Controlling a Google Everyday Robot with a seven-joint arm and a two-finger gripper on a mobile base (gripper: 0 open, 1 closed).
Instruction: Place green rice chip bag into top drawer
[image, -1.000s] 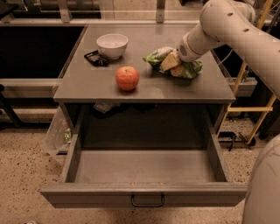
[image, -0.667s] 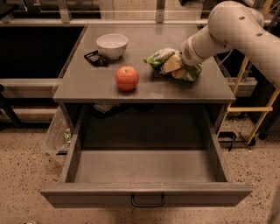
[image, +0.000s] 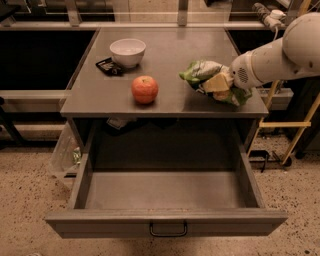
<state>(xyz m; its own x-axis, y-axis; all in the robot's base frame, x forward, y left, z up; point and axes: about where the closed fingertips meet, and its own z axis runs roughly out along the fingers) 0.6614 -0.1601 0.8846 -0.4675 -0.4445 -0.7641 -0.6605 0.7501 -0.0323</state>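
Camera view: we're looking down at a grey table (image: 170, 55) with the drawer (image: 165, 220) pulled fully open below it, towards us. The drawer holds nothing; its flat front panel has a small dark handle (image: 168, 230) at centre. The bag (image: 200, 71) is not in the drawer. It is at the right front of the tabletop, near the right edge, crumpled, green and white foil with orange marks. The gripper (image: 219, 84) is on the bag, reaching in from the right, and its fingers (image: 216, 83) are clamped on the bag, hidden in the foil. We can't tell whether the bag's lower edge touches the tabletop or hangs just over it. The white arm (image: 280, 55) runs from the gripper up and out past the right edge of the frame. An apple (image: 145, 89) sits on the tabletop left of the bag, apart from it, near the front edge. A white bowl (image: 128, 51) stands behind the apple, further left, upright. A small dark flat object (image: 108, 66) lies just beside the bowl on its left, touching or nearly so; we can't make out what it is. Some clear plastic (image: 64, 155) hangs below the table's left side, next to the drawer. The floor (image: 30, 200) is speckled stone.
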